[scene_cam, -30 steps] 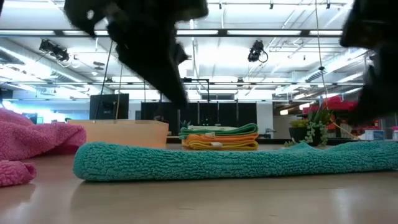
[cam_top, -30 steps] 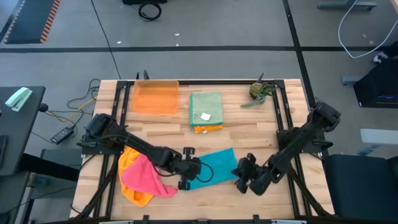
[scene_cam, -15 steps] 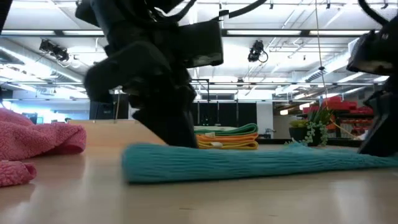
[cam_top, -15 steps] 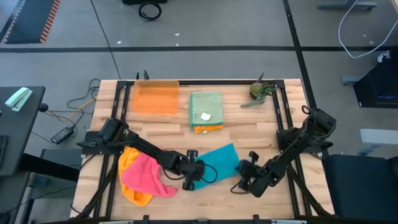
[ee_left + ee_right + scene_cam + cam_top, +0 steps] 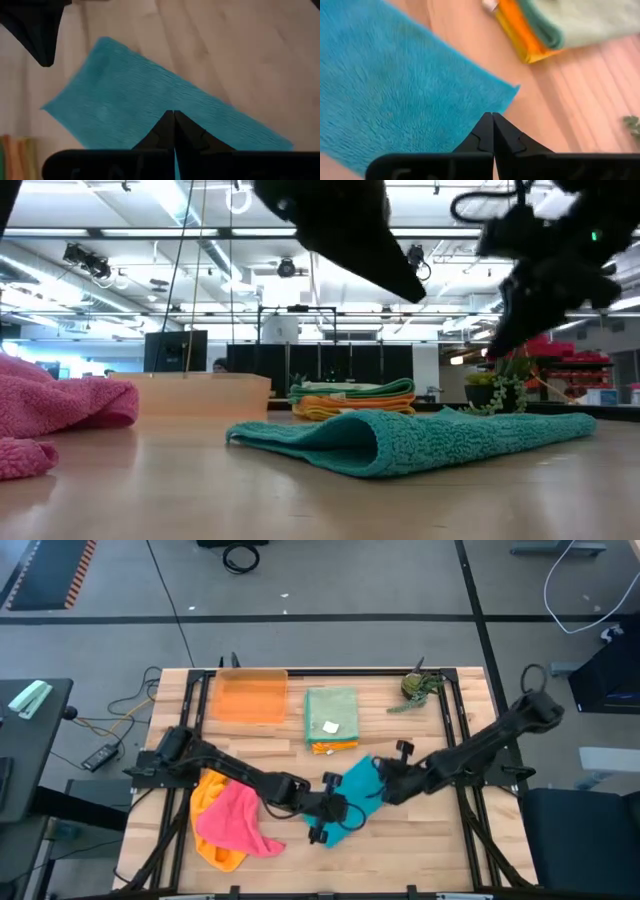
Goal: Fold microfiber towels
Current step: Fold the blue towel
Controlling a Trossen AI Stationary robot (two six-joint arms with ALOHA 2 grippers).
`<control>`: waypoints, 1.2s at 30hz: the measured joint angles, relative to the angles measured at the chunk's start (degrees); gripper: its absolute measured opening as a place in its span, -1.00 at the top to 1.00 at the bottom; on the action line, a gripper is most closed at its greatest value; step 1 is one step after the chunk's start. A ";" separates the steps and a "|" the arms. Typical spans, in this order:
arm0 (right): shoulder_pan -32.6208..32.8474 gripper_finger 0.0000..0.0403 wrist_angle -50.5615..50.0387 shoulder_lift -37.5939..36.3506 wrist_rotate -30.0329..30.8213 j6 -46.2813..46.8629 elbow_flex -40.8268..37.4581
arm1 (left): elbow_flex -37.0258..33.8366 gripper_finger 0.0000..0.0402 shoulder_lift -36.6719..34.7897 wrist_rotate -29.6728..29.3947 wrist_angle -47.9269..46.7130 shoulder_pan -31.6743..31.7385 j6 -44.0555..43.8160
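From above, the teal towel [image 5: 352,794] lies partly doubled over near the table's middle, with the left gripper [image 5: 333,812] at its near edge and the right gripper [image 5: 385,783] at its right edge, while a pink towel [image 5: 232,822] over an orange towel [image 5: 211,840] sits crumpled at the near left and a folded stack [image 5: 331,720] lies at the far middle beside the orange tray [image 5: 251,696]. At table height the teal towel [image 5: 400,438] rests with a rounded fold facing the camera, the stack [image 5: 355,400] behind it. In each wrist view the dark fingers [image 5: 174,131] [image 5: 492,133] are pressed together, empty, above the teal cloth [image 5: 150,100] [image 5: 395,95].
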 joint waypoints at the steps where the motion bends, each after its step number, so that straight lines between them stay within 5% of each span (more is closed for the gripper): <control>1: -0.20 0.99 -0.19 -1.75 -0.34 -0.18 -0.02 | -0.01 0.97 0.24 0.64 0.77 0.54 0.30; 7: 7.22 0.98 5.36 -5.30 1.15 5.49 -0.02 | -6.85 0.89 0.61 9.92 11.18 2.72 0.45; 13: 16.92 0.98 21.21 4.94 12.48 11.78 -0.02 | -13.05 0.97 0.61 10.53 19.99 2.71 0.44; 24: 19.21 0.98 47.94 24.19 12.98 13.74 0.12 | -19.52 0.97 0.61 10.48 24.35 2.78 -2.06; 36: 18.73 0.97 52.97 35.71 12.16 13.12 6.21 | -25.17 0.97 0.61 10.43 28.18 2.78 -6.30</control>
